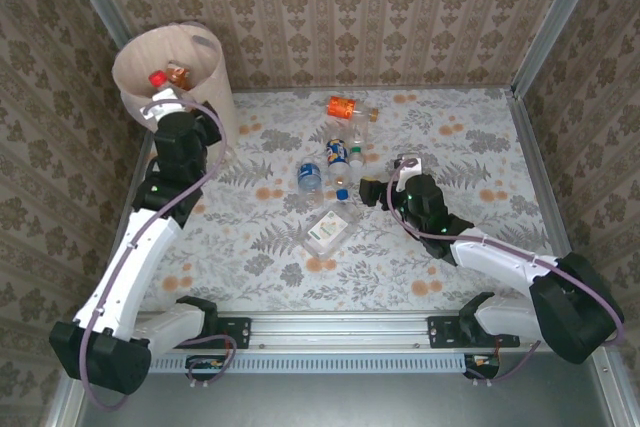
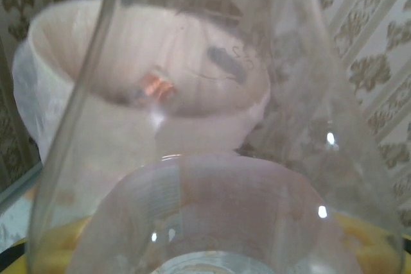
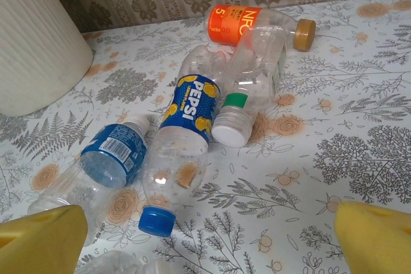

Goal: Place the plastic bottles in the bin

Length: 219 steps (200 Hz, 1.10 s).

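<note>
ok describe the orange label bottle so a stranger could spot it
From the bin in the table's far left corner, look right to the heap of bottles mid-table. The orange-label bottle lies on its side at the heap's far end. Unlike its blue and green neighbours, it has an orange label and tan cap.

Blurred up close: clear bottle [image 2: 212, 210]; bin [image 2: 32, 81] contents perhaps orange-labelled.

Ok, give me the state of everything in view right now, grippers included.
bin, upright, orange-brown bottle inside
left gripper, shut on clear bottle by the bin's rim
right gripper, open, empty
Pepsi bottle, on its side, blue cap on
orange-label bottle, on its side, capped
green-band bottle, on its side, white cap on
blue-label bottle, on its side, white cap on
</note>
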Each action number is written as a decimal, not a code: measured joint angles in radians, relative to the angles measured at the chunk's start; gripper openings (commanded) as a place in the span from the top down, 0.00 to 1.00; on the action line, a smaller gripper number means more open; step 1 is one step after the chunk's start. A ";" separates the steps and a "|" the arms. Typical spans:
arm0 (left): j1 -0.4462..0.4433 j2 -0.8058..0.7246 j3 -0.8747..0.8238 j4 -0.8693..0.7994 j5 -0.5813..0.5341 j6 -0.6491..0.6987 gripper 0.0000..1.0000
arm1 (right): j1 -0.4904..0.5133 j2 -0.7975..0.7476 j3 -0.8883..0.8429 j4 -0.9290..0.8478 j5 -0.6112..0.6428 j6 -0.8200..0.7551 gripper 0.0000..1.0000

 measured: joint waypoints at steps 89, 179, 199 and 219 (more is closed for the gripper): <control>0.095 0.230 0.328 0.182 0.103 0.154 0.49 | 0.000 0.018 0.032 0.002 -0.005 -0.016 0.00; 0.261 0.529 0.660 0.161 0.172 0.240 0.49 | 0.000 -0.031 0.016 0.000 -0.005 -0.023 0.00; 0.290 0.590 0.696 0.108 0.187 0.240 0.49 | 0.000 -0.051 0.005 0.000 -0.005 -0.023 0.00; 0.307 0.641 0.724 0.043 0.206 0.240 0.49 | 0.000 -0.076 -0.006 -0.002 -0.002 -0.023 0.00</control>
